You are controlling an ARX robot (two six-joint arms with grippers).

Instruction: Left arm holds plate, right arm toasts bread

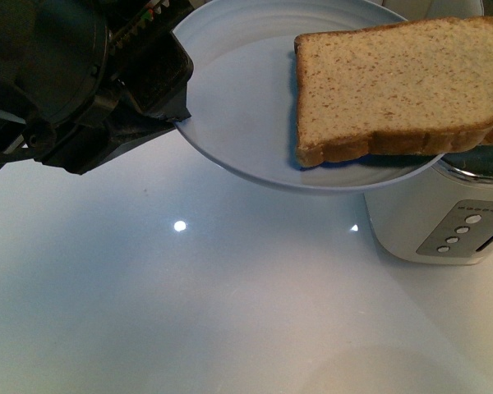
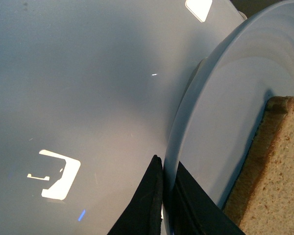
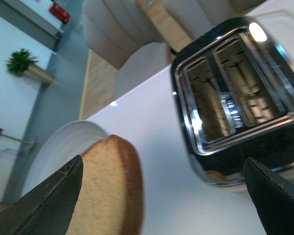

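The white desk (image 1: 189, 312) fills the lower front view, glossy and dotted with light reflections. Above its left side the bulky black left arm (image 1: 49, 74) reaches in from the upper left corner, its round joint housing close to the camera. At the right edge stands a pale toaster (image 1: 427, 222), shown there only as a side wall with a strip of buttons. The right wrist view alone looks down onto its chrome top (image 3: 240, 93) and into both open slots.

The plate (image 1: 246, 107) is held clear of the desk, tilted, with its far side reaching over the toaster. The bread (image 1: 394, 82) lies flat on the plate's right half, its crust overhanging the rim on the toaster side.

The left wrist view shows the grip plainly. The left tool (image 2: 167, 169) is clamped on the plate's rim (image 2: 225, 112), one black finger (image 2: 152, 200) under it and one on top, with the bread (image 2: 274, 171) just beside the upper finger.

The right tool (image 3: 162, 161) is spread wide, gripping nothing. The bread's rounded end (image 3: 112, 191) lies next to one finger (image 3: 49, 200), while the toaster is nearer the other.
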